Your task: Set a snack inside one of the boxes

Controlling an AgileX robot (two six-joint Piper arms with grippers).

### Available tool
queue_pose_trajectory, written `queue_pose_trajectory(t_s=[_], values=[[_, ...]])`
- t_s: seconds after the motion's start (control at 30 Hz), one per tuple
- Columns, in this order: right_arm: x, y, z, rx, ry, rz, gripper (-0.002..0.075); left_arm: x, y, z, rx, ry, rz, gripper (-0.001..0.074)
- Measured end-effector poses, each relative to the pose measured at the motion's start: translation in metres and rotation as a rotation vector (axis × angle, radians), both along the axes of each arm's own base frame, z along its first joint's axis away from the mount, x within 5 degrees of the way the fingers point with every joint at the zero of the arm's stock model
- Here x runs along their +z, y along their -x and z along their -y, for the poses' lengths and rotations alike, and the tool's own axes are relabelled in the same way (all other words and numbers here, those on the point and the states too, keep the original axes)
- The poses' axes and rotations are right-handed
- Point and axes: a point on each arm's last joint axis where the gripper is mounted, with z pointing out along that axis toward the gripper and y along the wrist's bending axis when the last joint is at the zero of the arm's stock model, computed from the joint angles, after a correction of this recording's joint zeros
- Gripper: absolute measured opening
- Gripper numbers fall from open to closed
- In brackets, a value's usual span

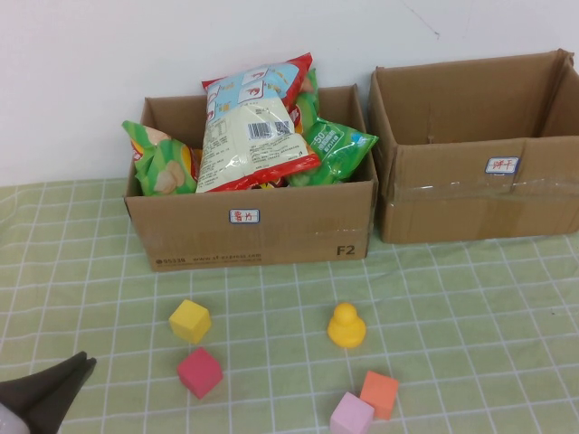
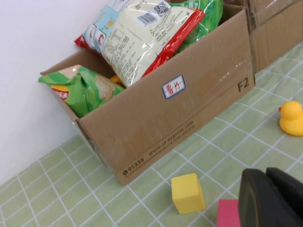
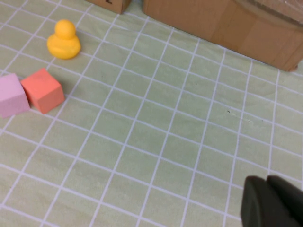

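A left cardboard box holds several snack bags: a large red-and-white bag on top, a green chip bag at its left and another green bag at its right. The box also shows in the left wrist view with the red-and-white bag and a green bag. A second cardboard box stands to the right, and I see nothing inside it. My left gripper is shut and empty, raised at the near left. My right gripper is shut and empty above bare cloth; it is out of the high view.
On the green checked cloth lie a yellow cube, a red cube, a yellow duck, an orange cube and a pink cube. A white wall stands behind the boxes.
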Motion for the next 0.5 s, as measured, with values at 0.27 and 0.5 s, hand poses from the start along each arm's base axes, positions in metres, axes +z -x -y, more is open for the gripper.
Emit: queue_pose_trajectory(t_s=[0.27, 0.5], values=[[0.0, 0.0, 0.0, 0.0, 0.0, 0.0, 0.0, -0.015, 0.023, -0.022, 0.138, 0.053, 0.126, -0.0001], [0.0, 0.0, 0.0, 0.0, -0.001, 0.0, 0.0, -0.055, 0.038, -0.041, 0.41, 0.22, 0.069, -0.0001]])
